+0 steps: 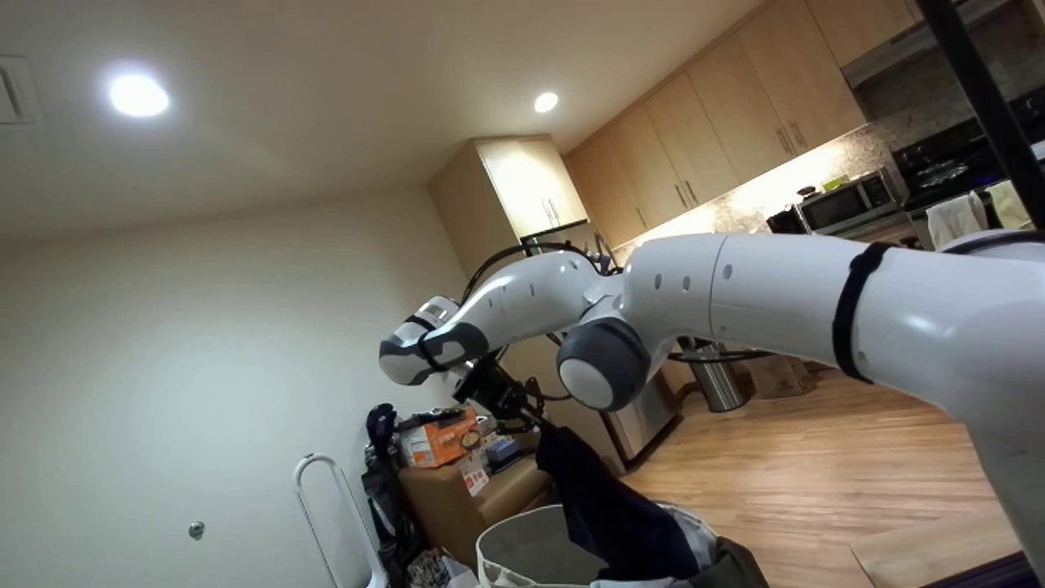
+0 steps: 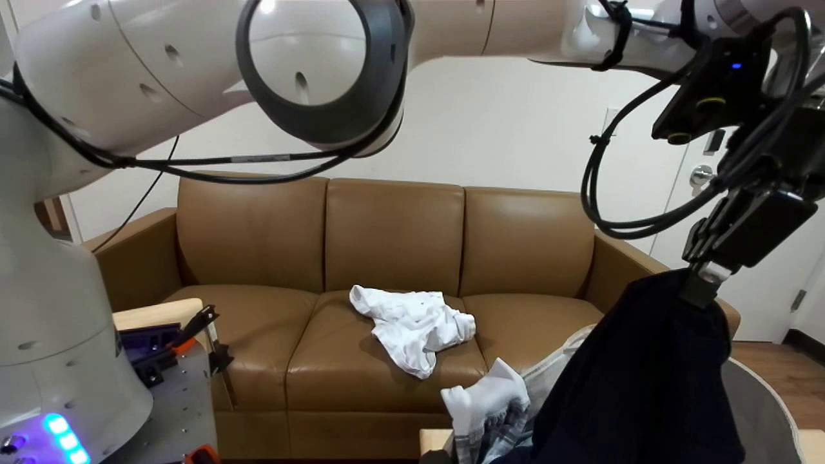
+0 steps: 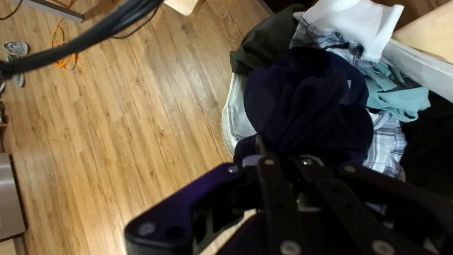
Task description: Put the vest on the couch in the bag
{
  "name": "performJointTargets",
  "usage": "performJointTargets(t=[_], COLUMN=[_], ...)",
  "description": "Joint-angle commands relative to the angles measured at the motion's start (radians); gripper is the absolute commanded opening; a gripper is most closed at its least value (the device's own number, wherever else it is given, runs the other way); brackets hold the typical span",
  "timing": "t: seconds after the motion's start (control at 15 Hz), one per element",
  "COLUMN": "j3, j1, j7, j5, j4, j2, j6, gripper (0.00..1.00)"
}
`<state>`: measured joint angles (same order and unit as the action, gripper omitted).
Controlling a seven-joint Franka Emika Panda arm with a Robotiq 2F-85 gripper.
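The vest (image 1: 624,518), limp dark navy cloth, hangs from my gripper (image 1: 535,420) over the mouth of the pale bag (image 1: 522,543). In an exterior view, the gripper (image 2: 704,283) is shut on the top of the vest (image 2: 644,380), with the grey inner wall of the bag (image 2: 760,412) beside it. In the wrist view, the vest (image 3: 308,106) bunches just beyond the jaws (image 3: 279,156) and covers much of the bag (image 3: 231,117). The vest's lower end is at the bag's mouth; how deep it reaches is hidden. The fingertips are partly hidden by cloth.
A white cloth (image 2: 416,325) lies on the brown couch (image 2: 387,238). A white and plaid garment (image 2: 486,406) and a dark green cloth (image 3: 269,39) hang over the bag's rim. A teal cloth (image 3: 396,92) lies inside. An orange box (image 1: 445,437) stands by the wall.
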<state>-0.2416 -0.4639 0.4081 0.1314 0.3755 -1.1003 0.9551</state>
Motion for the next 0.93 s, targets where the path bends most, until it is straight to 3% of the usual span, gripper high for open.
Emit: performJointTargets(t=[0.0, 0.07, 0.2, 0.47, 0.8, 0.87], j3=[0.017, 0.036, 0.066, 0.1, 0.04, 0.039], j1=[-0.012, -0.02, -0.031, -0.038, 0.04, 0.056], j7=[0.005, -0.005, -0.013, 0.005, -0.026, -0.041], j5=[-0.025, -0.049, -0.089, -0.154, -0.058, -0.049], j4=[-0.03, -0.024, -0.023, -0.006, -0.015, -0.019], j2=[-0.025, -0.02, -0.013, 0.034, 0.11, 0.125], j6=[-0.023, -0.047, -0.08, -0.032, 0.138, 0.129], gripper=[0.07, 0.32, 0.36, 0.61, 0.93, 1.0])
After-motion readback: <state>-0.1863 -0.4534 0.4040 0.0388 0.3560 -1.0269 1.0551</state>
